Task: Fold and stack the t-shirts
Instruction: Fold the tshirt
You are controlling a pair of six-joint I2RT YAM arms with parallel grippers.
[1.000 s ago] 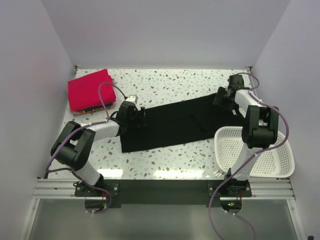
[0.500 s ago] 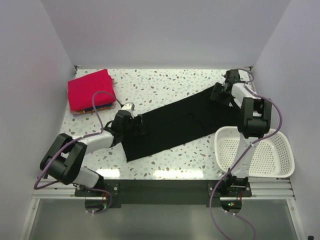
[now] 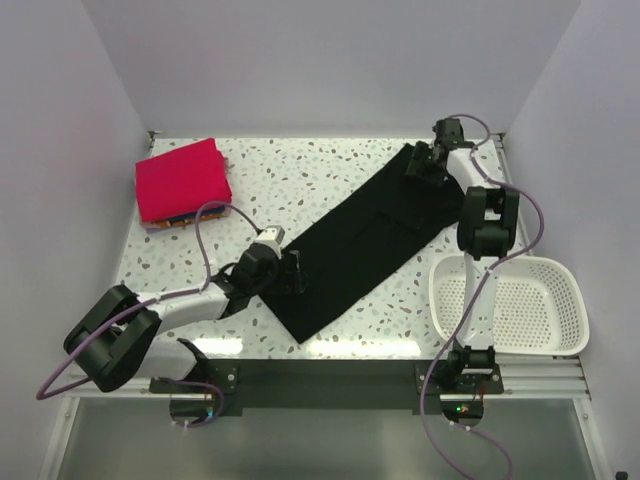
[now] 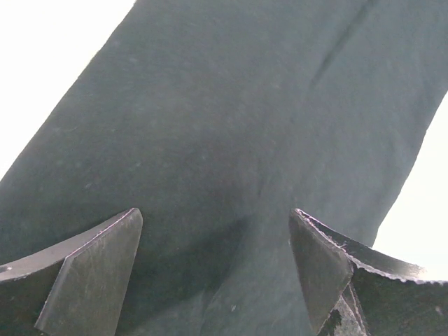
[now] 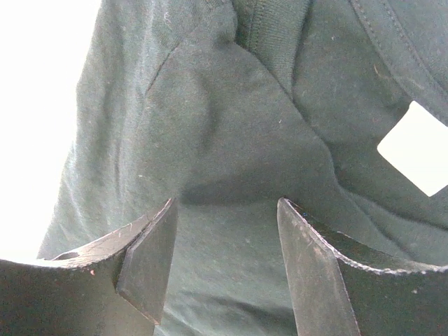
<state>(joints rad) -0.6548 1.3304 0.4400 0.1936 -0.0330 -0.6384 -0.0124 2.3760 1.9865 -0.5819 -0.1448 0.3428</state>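
The black t-shirt (image 3: 360,240) lies folded into a long strip, running diagonally from near left to far right. My left gripper (image 3: 292,272) is low over its near end, and in the left wrist view my left gripper (image 4: 215,224) has its jaws wide apart with black cloth (image 4: 231,105) between them. My right gripper (image 3: 415,165) is at the far end, and in the right wrist view my right gripper (image 5: 227,210) has its jaws apart over the cloth (image 5: 210,105) near the collar and a white label (image 5: 416,150). The pinkish-red folded t-shirt (image 3: 180,178) tops coloured ones (image 3: 168,223) at the far left.
The white mesh basket (image 3: 545,320) stands at the near right, beside the right arm's base. The speckled table (image 3: 300,170) is walled on the left, back and right. The right arm reaches close to the far right corner.
The black strip has swung from nearly level to a steep diagonal. My left gripper moved nearer and rightward with the near end. My right gripper moved farther back and left with the far end.
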